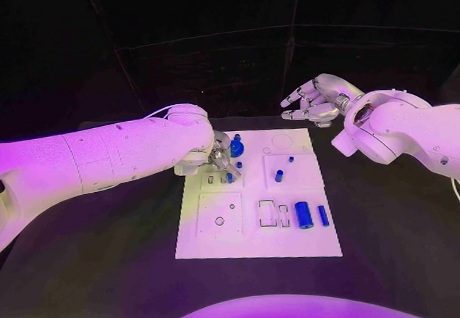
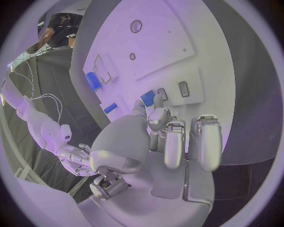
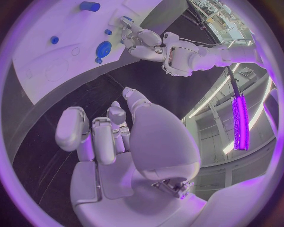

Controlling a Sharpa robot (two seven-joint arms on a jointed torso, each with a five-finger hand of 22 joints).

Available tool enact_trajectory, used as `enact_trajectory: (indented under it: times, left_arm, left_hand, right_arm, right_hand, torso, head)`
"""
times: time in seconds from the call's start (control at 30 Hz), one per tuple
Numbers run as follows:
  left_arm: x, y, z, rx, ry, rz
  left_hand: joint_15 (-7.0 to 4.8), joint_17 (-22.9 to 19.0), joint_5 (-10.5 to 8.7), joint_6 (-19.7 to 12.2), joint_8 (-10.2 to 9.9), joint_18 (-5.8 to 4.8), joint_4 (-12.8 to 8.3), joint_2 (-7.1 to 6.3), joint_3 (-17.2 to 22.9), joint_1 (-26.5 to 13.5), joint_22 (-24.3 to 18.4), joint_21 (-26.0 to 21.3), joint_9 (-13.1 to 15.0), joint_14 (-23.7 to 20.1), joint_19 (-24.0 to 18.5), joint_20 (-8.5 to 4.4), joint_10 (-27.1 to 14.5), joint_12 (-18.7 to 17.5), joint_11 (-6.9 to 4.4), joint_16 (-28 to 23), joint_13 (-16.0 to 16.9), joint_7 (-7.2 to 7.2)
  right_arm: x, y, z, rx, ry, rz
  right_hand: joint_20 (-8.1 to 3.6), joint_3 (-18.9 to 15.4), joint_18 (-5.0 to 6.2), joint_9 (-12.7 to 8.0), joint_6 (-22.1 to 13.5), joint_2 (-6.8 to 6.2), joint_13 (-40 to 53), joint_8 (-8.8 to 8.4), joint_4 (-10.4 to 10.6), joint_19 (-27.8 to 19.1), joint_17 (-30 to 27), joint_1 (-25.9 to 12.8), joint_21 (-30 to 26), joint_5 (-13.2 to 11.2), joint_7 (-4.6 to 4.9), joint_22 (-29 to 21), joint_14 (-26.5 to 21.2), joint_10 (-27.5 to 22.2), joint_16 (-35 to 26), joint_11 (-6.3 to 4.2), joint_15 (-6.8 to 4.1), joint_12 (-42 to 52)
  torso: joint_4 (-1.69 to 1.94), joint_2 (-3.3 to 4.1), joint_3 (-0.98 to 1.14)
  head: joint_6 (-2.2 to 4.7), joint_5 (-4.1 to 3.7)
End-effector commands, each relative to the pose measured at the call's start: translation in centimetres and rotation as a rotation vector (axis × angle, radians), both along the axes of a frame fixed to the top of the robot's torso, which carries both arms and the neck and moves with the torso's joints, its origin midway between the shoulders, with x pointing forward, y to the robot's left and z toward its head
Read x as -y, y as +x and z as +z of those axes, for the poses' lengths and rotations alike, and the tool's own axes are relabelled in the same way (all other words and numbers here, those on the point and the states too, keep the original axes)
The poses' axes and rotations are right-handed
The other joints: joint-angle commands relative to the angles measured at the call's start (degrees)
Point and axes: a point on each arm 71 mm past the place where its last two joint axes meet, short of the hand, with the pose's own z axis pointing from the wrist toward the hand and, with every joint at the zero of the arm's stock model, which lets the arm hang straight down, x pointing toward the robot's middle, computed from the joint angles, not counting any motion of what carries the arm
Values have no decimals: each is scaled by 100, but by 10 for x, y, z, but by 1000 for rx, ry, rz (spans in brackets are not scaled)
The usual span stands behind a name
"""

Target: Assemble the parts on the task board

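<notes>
While the white task board (image 1: 258, 233) lies flat in the middle of the black desk (image 1: 81, 284), the left hand (image 1: 220, 159) is down over its far left part, fingers (image 2: 155, 118) nearly shut above the board, near a small blue part (image 2: 147, 98) beside two small slots. A short blue peg (image 1: 280, 175) stands further right on the board, a thick blue cylinder (image 1: 304, 215) lies near the board's near right corner, and a thinner blue pin (image 1: 323, 215) lies just beside it. Rectangular outlined recesses (image 1: 267, 212) sit to the left of the cylinder. The right hand (image 1: 316, 99) hangs above the desk beyond the board's far right corner, well apart from the parts, its fingers loosely spread and holding nothing.
</notes>
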Motion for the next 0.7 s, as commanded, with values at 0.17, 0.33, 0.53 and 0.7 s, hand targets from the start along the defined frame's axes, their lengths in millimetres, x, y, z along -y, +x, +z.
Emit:
enact_trajectory:
  times: [0.17, 0.33, 0.53, 0.7]
  left_arm:
    - [0, -1, 0, -14, -5, 2]
    - [0, -1, 0, -17, -4, -1]
    - [0, -1, 0, -10, -10, 4]
    - [-1, -1, 0, -5, -17, 9]
  left_hand:
    - [-41, 1509, -27, -32, 22, -45, -65, -26, 6, 81, 482, -27, 16, 606, 193, -10, -43, -39, 8, 18, -12, -1]
    - [-40, 1509, -27, -36, 20, -43, -97, -47, 2, 98, 473, -33, 26, 606, 189, -10, -47, -48, 9, 18, -19, 0]
    - [-40, 1509, -27, -39, 17, -40, -164, -65, 11, 143, 456, -45, 45, 606, 180, -10, -43, -50, 9, 18, -17, -1]
    - [-53, 1509, -23, -53, 6, -38, -408, 3, 175, 412, 454, -51, 83, 606, 177, -16, -43, -65, -11, 18, -22, -22]
  right_arm:
    - [-1, 1, 1, 1, -3, 4]
    - [-1, 1, 1, 0, -4, 4]
    - [-2, 2, 1, -1, -4, 6]
    - [-3, 2, 0, -1, -4, 9]
  right_hand:
    - [-8, 12, 31, -5, 26, 5, -2, 23, 8, -15, 151, 17, -26, 34, 20, -7, 268, 13, -34, -5, -26, 2]
    - [-8, 8, 31, -5, 25, 4, -1, 23, 16, -16, 150, 6, -28, 36, 21, -9, 268, 15, -36, -4, -25, 4]
    - [-8, 8, 31, -5, 25, 4, -1, 23, 16, -16, 150, 6, -28, 36, 21, -9, 268, 15, -36, -4, -25, 4]
    - [-8, 8, 31, -5, 25, 4, -1, 23, 16, -16, 150, 6, -28, 36, 21, -9, 268, 15, -36, -4, -25, 4]
  torso:
    - [-4, 2, -2]
    - [-3, 4, 0]
    - [-6, 3, 0]
    - [-5, 3, 2]
  head:
    - [-6, 15]
    - [-21, 18]
    - [-21, 25]
    - [-19, 26]
